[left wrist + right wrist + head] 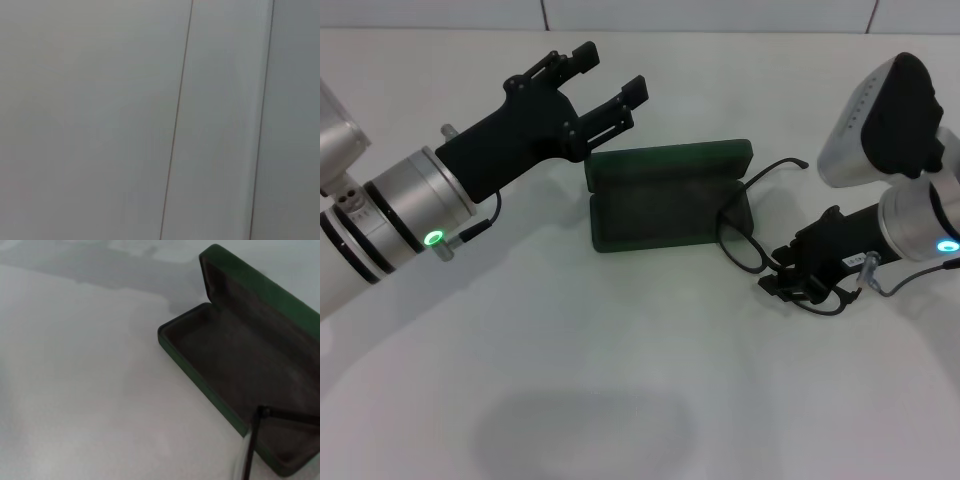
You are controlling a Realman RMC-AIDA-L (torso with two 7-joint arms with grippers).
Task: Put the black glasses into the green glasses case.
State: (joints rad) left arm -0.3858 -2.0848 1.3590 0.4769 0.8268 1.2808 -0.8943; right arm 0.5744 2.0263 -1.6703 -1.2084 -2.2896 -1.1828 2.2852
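Black glasses (752, 238) between low right gripper's part-open jaws beside green glasses case (665, 195).

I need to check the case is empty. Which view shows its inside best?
The right wrist view: the green glasses case lies open, its lining bare. The head view shows it from above; the left wrist view shows none of it.

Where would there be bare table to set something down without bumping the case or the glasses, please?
The wide stretch of table in front of the green glasses case is bare, between the two arms. It is crowded at the case's right end, where the black glasses overlap its edge at the right gripper, and at its back left corner, under the open left gripper.
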